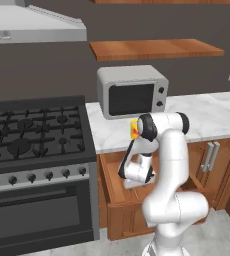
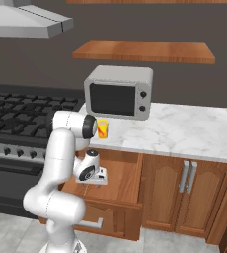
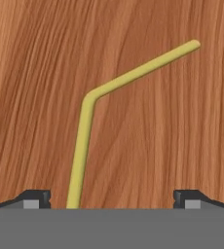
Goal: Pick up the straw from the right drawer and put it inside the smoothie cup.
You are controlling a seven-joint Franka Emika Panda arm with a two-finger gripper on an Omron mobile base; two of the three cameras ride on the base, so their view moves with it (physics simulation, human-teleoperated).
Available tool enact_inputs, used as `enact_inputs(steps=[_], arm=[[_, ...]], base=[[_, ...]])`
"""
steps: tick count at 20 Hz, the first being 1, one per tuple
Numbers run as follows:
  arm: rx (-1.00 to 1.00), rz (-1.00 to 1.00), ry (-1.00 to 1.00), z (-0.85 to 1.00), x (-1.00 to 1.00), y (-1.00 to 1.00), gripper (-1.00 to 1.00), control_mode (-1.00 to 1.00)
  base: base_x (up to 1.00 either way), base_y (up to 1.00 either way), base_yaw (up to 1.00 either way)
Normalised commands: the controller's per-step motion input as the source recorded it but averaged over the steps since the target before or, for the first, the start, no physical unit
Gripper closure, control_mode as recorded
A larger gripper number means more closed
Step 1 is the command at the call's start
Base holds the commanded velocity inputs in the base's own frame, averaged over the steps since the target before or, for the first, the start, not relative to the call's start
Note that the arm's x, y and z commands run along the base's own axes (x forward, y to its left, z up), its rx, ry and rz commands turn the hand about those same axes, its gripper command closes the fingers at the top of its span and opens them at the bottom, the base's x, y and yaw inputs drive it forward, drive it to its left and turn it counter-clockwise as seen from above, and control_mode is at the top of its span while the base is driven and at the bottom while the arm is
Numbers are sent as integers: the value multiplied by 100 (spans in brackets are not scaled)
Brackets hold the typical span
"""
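Note:
The straw [image 3: 87, 126] is a thin yellow-tan stick with one bend, lying flat on the wooden floor of the open right drawer [image 3: 172, 136]. My gripper [image 3: 111, 199] hangs right above it, open, with the straw's lower end running down between the two fingertips [image 3: 36, 197], nearer the left one. From the base, the hand [image 2: 96, 181] reaches down into the pulled-out drawer [image 2: 128, 180]. The yellow smoothie cup [image 2: 102, 128] with its orange-red mark stands on the marble counter in front of the microwave, just behind the arm's elbow; the arm partly covers the cup [image 1: 134, 128].
A grey microwave [image 2: 119, 92] sits on the marble counter [image 2: 184, 131] behind the cup. A black gas stove [image 1: 34, 132] is to the left of the drawer. Cabinet doors with silver bar handles [image 2: 188, 177] lie to the right. Wooden shelves hang above.

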Motion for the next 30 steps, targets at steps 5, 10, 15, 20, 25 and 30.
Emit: enact_inputs(steps=[5,10,15,20,25,30], arm=[[0,0,0,-27,16,10,-100,-100],[-2,0,0,-43,1,4,100,-100],[-4,-5,0,-51,-40,0,100,-100],[-2,-7,0,-38,-51,-3,100,-100],[0,-8,-5,-7,-44,-13,100,-100],[0,-1,-22,3,-41,-6,100,-100]], base=[[0,0,0],[0,0,0],[0,0,0],[0,0,0],[0,0,0],[0,0,0]])
